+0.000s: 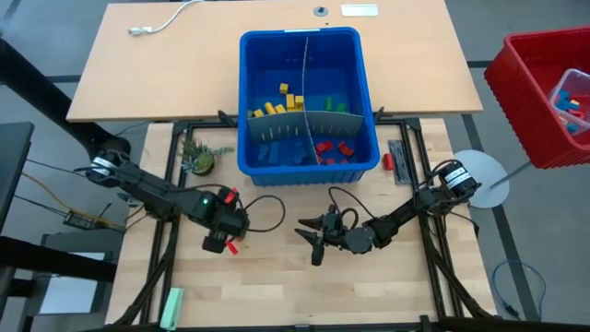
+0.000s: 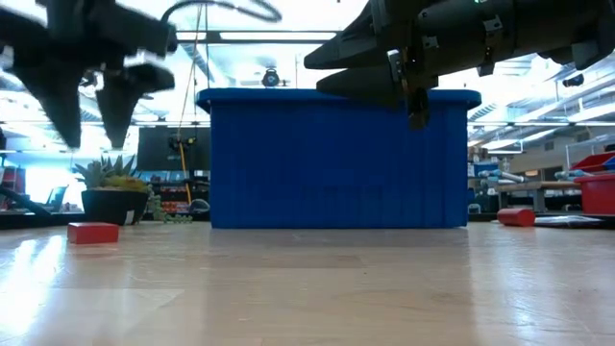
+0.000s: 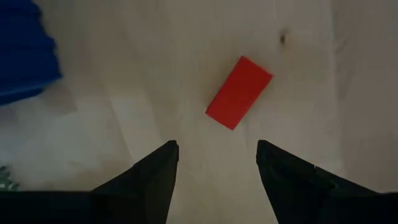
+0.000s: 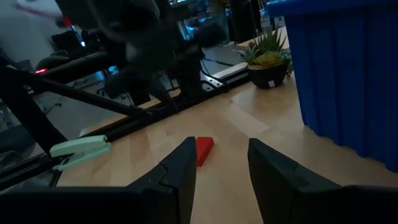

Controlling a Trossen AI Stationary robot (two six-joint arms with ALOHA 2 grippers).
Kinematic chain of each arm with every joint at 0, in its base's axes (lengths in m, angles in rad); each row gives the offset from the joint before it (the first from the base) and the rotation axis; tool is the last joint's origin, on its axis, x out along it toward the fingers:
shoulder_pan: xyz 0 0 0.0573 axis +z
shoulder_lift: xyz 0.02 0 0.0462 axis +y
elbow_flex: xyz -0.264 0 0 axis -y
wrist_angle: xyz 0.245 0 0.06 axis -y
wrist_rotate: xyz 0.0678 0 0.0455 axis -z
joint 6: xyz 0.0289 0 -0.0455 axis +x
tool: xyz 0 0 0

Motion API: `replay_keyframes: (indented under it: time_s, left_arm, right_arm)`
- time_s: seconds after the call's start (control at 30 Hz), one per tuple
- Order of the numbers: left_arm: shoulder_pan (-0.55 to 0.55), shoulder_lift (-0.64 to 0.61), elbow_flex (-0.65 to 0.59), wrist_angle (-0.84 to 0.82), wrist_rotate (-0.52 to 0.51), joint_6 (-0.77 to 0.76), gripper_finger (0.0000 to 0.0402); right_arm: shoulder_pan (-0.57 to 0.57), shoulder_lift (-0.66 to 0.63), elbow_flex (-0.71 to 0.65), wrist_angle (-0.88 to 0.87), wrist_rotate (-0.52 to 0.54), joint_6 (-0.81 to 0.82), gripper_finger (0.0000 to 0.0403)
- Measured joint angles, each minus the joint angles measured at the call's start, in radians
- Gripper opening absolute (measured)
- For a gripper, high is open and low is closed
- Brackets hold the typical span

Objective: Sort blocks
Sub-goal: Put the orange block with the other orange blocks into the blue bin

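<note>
The left hand (image 3: 214, 165), fingers apart and empty, hovers above 1 red block (image 3: 239, 92) lying just ahead on the desk (image 3: 155, 93); next, I judge, descend, straddle and clamp it.

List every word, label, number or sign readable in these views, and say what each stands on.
None can be read.
White label on the far table: any print too small to read.
Blue bin, red block and red crate: no markings visible.
</note>
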Motion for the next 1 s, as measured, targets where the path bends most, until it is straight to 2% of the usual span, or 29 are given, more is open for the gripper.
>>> replay_keyframes:
  time_s: [0.2,0.57,0.8,1.0]
  left_arm:
    - [-0.001,0.0,-0.109,0.118,0.015,0.025,0.0227]
    - [-0.008,0.0,-0.218,0.378,0.054,0.351,0.0227]
    - [-0.008,0.0,-0.297,0.449,0.047,0.361,0.0227]
    - [-0.008,0.001,-0.371,0.582,-0.012,0.358,0.0227]
  right_arm:
    - [0.0,0.0,0.0,0.0,0.0,0.0,0.0131]
    - [-0.001,0.0,0.0,0.0,0.0,0.003,0.0128]
    - [-0.001,0.0,0.0,0.0,0.0,0.003,0.0126]
    - [-0.001,0.0,0.0,0.0,0.0,0.002,0.0125]
